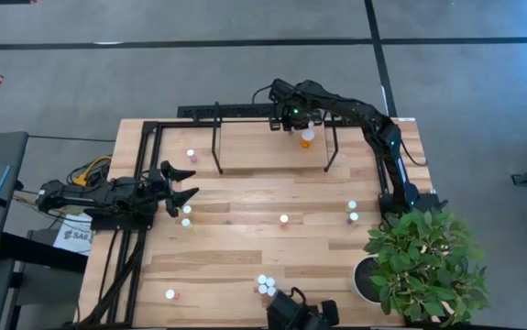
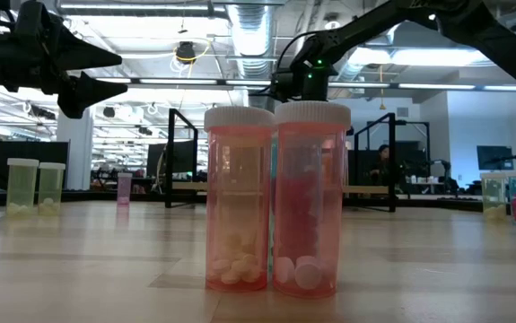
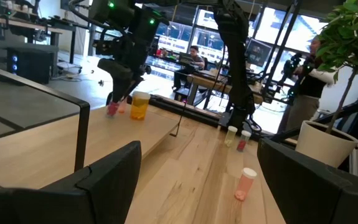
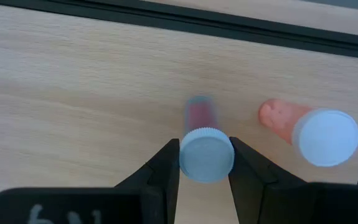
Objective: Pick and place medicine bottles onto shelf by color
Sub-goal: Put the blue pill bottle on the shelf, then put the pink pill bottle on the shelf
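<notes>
Pale plank wood fills my overhead feed, the surface [image 1: 245, 247] carrying everything; on its left edge my left end effector [image 1: 182, 186] hovers with its dark fingers spread wide apart and nothing between them, just beside a small white-capped bottle [image 1: 186, 222]; another white-capped pink bottle [image 1: 191, 156] stands on the table just left of the shelf [image 1: 245, 147], the light wooden board framed in thin black tubing with two upright black hoops; at the near edge a cluster of white-capped bottles [image 1: 265, 286] stands tight together, and in the low view two of them, translucent pink with white pills at the bottom [image 2: 240, 202], fill the foreground, touching side by side; a lone pinkish bottle [image 1: 284, 220] sits mid-surface; further right, over the right half of the shelf, my right end effector [image 4: 205, 163] is clamped on the white cap of a small dark red bottle [image 4: 206, 154], held upright just above the board; just beside it an orange bottle with a larger white cap [image 4: 315, 132] stands on the shelf; right of that, two small bottles [image 1: 353, 212] stand near the right arm's base, and a leafy green plant in a round white pot [image 1: 419, 261] occupies the near right corner.
</notes>
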Controlling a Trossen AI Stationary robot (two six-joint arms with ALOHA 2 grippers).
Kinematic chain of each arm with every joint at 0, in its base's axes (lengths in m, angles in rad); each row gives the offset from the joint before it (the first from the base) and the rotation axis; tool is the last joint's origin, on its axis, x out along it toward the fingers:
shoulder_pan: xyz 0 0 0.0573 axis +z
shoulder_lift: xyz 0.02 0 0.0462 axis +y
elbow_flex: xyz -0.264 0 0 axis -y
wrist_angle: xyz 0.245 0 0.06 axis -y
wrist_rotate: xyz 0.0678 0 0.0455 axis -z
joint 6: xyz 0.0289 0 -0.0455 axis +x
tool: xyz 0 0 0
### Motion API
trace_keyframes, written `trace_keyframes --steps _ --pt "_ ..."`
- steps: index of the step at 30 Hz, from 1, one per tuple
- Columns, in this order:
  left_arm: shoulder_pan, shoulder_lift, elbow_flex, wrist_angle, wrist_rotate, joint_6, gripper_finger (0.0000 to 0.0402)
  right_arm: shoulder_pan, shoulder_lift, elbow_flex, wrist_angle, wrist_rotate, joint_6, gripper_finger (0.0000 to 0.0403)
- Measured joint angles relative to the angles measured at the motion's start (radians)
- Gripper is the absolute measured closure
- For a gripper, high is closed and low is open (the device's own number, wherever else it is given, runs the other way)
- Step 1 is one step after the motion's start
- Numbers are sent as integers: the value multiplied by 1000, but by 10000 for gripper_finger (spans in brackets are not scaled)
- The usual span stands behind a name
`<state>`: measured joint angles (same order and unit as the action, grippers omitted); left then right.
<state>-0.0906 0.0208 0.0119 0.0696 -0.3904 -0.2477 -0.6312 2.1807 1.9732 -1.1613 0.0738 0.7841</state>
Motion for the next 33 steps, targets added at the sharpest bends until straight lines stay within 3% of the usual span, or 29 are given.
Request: trace_keyframes --steps 7,20,33 --pt "0 0 0 0 0 0 90 0 0 0 -1 -1 -20 273" --pt "0 0 0 0 0 0 90 -13 0 0 24 1 -62 193" --pt "0 0 0 0 0 0 90 1 -8 0 -11 7 -78 185"
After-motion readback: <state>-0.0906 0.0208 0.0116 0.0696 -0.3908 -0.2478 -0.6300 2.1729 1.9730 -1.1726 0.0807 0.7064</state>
